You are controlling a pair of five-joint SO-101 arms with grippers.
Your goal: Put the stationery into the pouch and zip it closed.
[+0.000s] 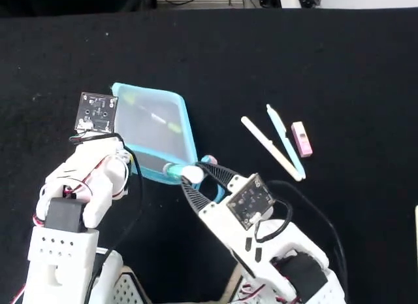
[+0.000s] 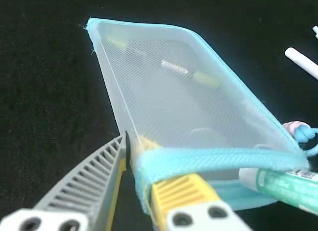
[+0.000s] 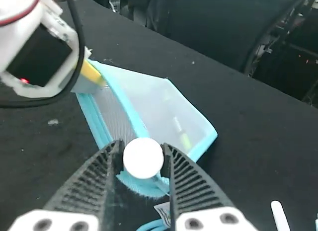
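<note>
The pale blue mesh pouch (image 1: 157,131) lies on the black cloth (image 1: 294,55), its open mouth turned toward the two arms. The left gripper (image 2: 130,146) is at the pouch's near left corner, its grey and yellow fingers pinched onto the blue edging of the mouth. The right gripper (image 3: 142,145) is at the other end of that mouth and is clamped around a marker (image 2: 278,184) with a white end and a green barrel. The marker lies along the pouch's open edge, with its tip at or just inside the mouth. How far inside it reaches cannot be told. A pink and blue zip pull (image 2: 298,131) sits at the pouch's near right corner, just beside the marker. Through the mesh a few small yellowish and white pieces show inside the pouch, too faint to name. Well to the right of the pouch, three items lie on the cloth close together: a white pen (image 1: 271,147), a light blue pen (image 1: 285,140) beside it, and a pink eraser (image 1: 301,138) farthest from the pouch.
</note>
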